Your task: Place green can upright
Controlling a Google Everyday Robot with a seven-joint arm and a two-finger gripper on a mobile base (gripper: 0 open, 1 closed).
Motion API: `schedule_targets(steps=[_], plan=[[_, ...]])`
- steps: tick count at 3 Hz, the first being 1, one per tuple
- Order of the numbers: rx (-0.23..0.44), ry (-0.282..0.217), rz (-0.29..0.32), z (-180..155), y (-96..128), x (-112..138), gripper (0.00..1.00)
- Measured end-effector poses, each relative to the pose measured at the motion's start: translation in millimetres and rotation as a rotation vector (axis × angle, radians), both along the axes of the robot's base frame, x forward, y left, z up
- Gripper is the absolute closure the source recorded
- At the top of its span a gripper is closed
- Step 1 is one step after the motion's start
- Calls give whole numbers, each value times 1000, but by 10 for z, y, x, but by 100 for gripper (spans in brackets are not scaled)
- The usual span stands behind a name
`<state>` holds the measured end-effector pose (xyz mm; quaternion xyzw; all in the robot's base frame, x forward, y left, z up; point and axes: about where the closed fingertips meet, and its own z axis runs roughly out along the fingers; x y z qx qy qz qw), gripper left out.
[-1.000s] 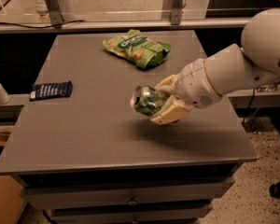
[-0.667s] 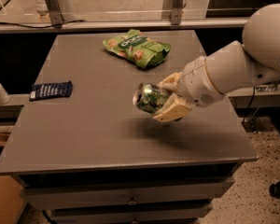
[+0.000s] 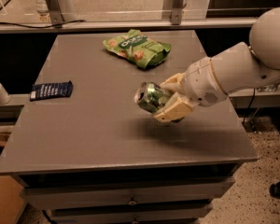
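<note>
Clamped around the green can (image 3: 150, 98), the gripper (image 3: 161, 101) hangs in front of the snack bag (image 3: 137, 48) and a little to its right, above the table (image 3: 98, 125). Its two blunt, cream-coloured plastic fingers (image 3: 176, 111) are closed only as far as the can's width, one pressing on the upper side and one on the lower. The can is a small shiny metal cylinder, light green with pale markings. It lies tilted on its side, with the silver end turned to the left, away from the smooth white arm (image 3: 233, 71). A soft shadow falls on the matte grey tabletop beneath it. The snack bag is flat, crinkled and green, and rests on the table. Well to the bag's left and nearer the front lies a flat, dark blue rectangular packet (image 3: 51, 89). Count: one can, one bag, one packet, one gripper.
</note>
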<state>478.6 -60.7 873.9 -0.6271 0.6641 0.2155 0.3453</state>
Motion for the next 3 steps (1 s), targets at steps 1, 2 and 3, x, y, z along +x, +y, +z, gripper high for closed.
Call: schedule_targets(steps=[1, 2, 3], plan=[[103, 38, 23, 23, 47, -6, 100], [204, 48, 43, 74, 49, 9, 100], [333, 47, 48, 112, -19, 57, 100]])
